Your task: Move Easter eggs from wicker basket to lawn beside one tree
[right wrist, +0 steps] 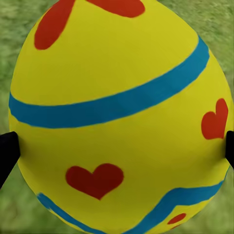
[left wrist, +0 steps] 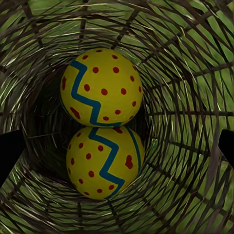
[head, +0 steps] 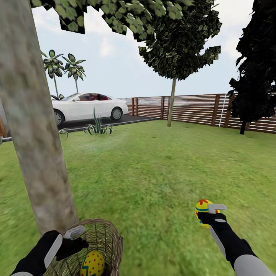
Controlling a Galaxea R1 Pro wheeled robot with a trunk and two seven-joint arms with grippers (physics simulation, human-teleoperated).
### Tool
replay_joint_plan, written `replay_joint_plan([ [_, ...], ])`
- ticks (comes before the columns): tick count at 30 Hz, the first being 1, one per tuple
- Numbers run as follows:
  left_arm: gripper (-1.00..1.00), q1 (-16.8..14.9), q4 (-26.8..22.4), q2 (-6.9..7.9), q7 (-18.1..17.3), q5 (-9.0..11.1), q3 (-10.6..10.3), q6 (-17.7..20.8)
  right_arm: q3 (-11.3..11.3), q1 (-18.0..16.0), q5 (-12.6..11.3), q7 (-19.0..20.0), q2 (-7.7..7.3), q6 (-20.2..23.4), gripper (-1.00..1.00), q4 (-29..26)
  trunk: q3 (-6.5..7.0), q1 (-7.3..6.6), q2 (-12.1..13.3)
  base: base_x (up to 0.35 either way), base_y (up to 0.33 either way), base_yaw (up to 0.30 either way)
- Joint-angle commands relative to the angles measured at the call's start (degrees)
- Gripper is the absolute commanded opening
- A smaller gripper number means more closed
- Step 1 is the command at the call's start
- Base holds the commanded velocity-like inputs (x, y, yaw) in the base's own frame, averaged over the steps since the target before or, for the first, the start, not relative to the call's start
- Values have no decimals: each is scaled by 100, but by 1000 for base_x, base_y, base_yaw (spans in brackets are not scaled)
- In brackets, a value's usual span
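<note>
Yellow flower egg point(right wrist: 119, 117) clamped between right gripper point(head: 210, 214) fingers above lawn point(head: 161, 168); left gripper point(head: 74, 238) fingers spread over wicker basket point(head: 111, 237), two dotted eggs point(left wrist: 102, 87) between them.

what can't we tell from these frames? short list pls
- Basket base: cut off by the head view's bottom edge.
- Two eggs in the basket: the left wrist view can't settle whether they touch.
- Left hand: open or shut unclear; its fingers are dark slivers at the left wrist view's edges.
- Ground under the flower egg: the egg in the right hand blocks the right wrist view.
</note>
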Motion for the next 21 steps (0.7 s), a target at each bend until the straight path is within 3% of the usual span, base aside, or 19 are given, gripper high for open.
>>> replay_joint_plan([
  [1, 100, -3, -4, -3, -44, -43, 20, 28, 1, -1, 4, -8, 0, 35, -100, -9, -29, 1, -4, 0, 0, 0],
  [13, 100, -3, -4, 1, -41, -20, 38, 28, -4, -3, -8, 5, -11, 27, -100, -21, -295, 32, -20, 0, 0, 0],
  [15, 100, -3, -4, 1, -40, -23, 38, 28, -4, -2, -11, 92, -111, 31, -100, -174, -339, 37, -23, 0, 0, 0],
  [21, 100, -3, -4, -5, -36, -27, 38, 28, -52, -3, -25, -59, -99, 102, -100, -560, -472, 53, -31, 0, 0, 0],
])
